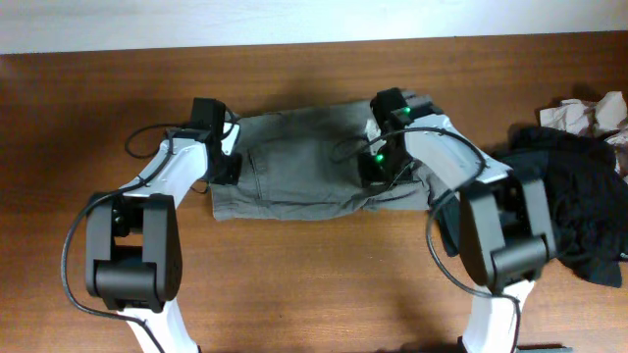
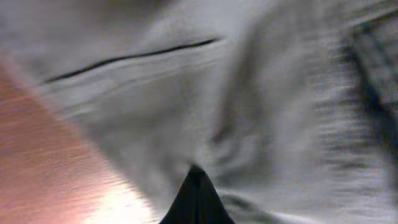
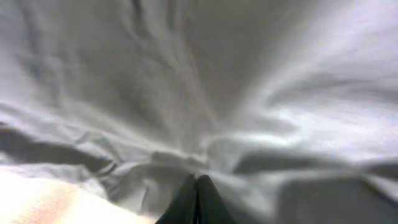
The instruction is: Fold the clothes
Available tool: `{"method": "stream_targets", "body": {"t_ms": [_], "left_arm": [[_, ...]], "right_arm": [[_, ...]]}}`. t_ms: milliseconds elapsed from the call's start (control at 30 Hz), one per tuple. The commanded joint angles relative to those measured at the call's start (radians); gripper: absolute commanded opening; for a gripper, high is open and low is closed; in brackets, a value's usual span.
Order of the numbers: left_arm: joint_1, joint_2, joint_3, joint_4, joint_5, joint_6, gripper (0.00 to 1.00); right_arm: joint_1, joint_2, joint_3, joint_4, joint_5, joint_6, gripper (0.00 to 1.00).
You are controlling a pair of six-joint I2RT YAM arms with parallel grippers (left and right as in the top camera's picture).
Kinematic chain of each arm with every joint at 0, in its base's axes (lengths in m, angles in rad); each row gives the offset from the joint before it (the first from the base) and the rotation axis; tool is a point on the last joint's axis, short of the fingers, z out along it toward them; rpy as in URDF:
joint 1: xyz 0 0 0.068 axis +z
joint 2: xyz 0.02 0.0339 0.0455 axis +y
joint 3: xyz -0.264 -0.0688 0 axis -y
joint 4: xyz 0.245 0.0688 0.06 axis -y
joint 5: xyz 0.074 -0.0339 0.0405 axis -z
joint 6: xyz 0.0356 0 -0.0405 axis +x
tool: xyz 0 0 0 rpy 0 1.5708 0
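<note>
So here's where I'm at. The wooden table (image 1: 314, 294) has the grey-olive shorts (image 1: 294, 172) spread out flat-ish toward the far edge, roughly in the middle, a bit rumpled and already folded over. Off to my right there's a heap of black garments (image 1: 574, 211) with a pale cloth (image 1: 589, 110) crumpled behind it. The black heap is right up by the shorts, the pale cloth farther off, and I'm leaving them alone.

Both arms are down on the shorts, one at each end. The left gripper (image 1: 228, 167) is at the left edge, with bare table just beside it, and the right gripper (image 1: 376, 169) is in on the right side of the fabric.

Going by the wrist views, both are pinched down tight with cloth bunched at the tips. On the right you can see the wrinkles running into the closed fingertips (image 3: 189, 205), so I'm fairly sure it has a fold of the shorts. The left wrist view is smeary. The dark tip is buried in the fabric below what looks like a pocket slit (image 2: 130, 57), so it's probably gripping too, but I wouldn't swear to how many layers.

My read is that this is the end of a fold, with both ends grabbed and the shorts already doubled over.

Next I need to open both grippers and draw back, leaving the shorts lying there. If one side goes higher or faster, the cloth will twist, or the thin pinch on the left will slip out.
</note>
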Motion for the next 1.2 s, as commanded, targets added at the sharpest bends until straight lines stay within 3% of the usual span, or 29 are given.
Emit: {"method": "stream_targets", "body": {"t_ms": [0,200,433,567,633,700,800,900,1167], "left_arm": [[0.076,0.032,-0.005,-0.013,-0.083,-0.011,0.0],[0.133,0.032,-0.005,0.002,-0.084,-0.002,0.0],[0.135,0.032,-0.005,0.01,-0.08,-0.002,0.0],[0.135,0.029,-0.003,0.008,-0.04,-0.003,0.0],[0.135,0.018,-0.003,0.003,-0.028,-0.006,0.01],[0.135,-0.002,-0.002,-0.003,-0.014,-0.007,0.02],[0.135,-0.056,0.003,-0.015,-0.005,-0.022,0.07],[0.135,-0.129,0.004,-0.026,0.051,-0.021,0.13],[0.134,-0.352,0.004,-0.072,0.156,-0.022,0.33]], "right_arm": [[-0.006,-0.079,0.03,-0.002,0.068,-0.014,0.04],[-0.048,-0.074,0.03,0.019,0.07,-0.012,0.04],[-0.193,-0.074,0.03,0.03,-0.016,0.009,0.04],[-0.295,-0.074,0.03,0.043,-0.059,-0.001,0.34],[-0.348,-0.074,0.03,0.05,-0.109,-0.049,0.58],[-0.398,-0.073,0.03,0.056,-0.146,-0.076,0.7],[-0.464,-0.064,0.03,0.062,-0.215,-0.124,0.8],[-0.497,-0.041,0.03,0.064,-0.261,-0.162,0.84],[-0.492,0.06,0.03,0.155,-0.319,-0.223,0.85]]}}
